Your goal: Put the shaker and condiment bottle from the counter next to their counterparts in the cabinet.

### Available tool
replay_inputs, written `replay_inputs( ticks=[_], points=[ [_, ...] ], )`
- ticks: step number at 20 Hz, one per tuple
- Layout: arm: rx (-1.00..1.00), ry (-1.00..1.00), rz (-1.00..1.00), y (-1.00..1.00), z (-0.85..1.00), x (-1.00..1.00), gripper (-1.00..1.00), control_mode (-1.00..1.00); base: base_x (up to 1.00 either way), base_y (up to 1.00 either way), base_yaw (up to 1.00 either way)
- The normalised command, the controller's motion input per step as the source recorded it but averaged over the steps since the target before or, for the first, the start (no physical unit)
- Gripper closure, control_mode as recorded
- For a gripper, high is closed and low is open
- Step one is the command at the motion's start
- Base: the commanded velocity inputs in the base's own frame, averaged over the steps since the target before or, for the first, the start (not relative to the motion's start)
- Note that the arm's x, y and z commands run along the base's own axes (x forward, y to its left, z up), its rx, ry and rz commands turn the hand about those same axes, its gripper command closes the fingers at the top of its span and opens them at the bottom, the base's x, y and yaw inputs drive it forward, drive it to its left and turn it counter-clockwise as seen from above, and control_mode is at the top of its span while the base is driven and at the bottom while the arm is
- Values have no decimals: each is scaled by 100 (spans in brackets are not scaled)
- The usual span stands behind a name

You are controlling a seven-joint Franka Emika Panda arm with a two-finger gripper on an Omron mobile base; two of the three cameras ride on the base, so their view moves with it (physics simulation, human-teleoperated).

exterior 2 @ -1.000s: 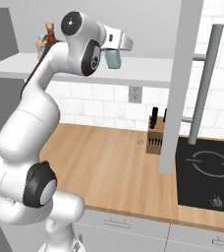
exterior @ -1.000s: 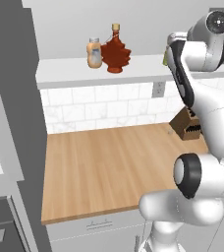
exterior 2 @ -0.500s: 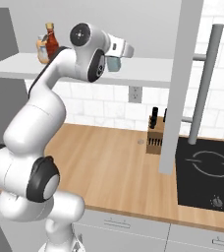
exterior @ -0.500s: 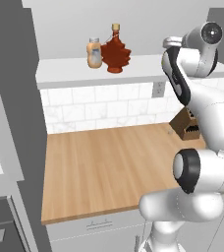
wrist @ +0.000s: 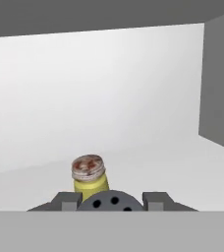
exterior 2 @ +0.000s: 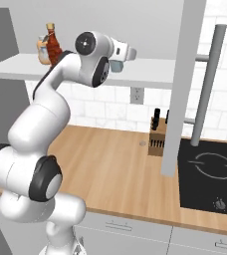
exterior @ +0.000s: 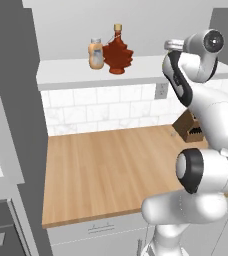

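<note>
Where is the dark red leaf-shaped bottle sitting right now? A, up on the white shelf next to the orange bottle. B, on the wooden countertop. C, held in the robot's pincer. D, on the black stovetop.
A: the condiment bottle stands upright on the cabinet shelf, right beside the orange bottle, well above the counter.

the small pale blue-grey shaker [wrist: 110, 201] shows just its dark holed cap; the small yellow-olive shaker [wrist: 90, 180] behind is partly hidden by it.
</note>
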Motion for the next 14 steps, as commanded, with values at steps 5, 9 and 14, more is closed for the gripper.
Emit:
replay_inputs(
  ticks=[5,9,14],
  points=[
    [0,-1,0,-4,-42,0,100,-100,0,0,0],
    [0,-6,0,-4,-51,0,100,-100,0,0,0],
    [0,-3,0,-2,-42,10,100,-100,0,0,0]
  ],
)
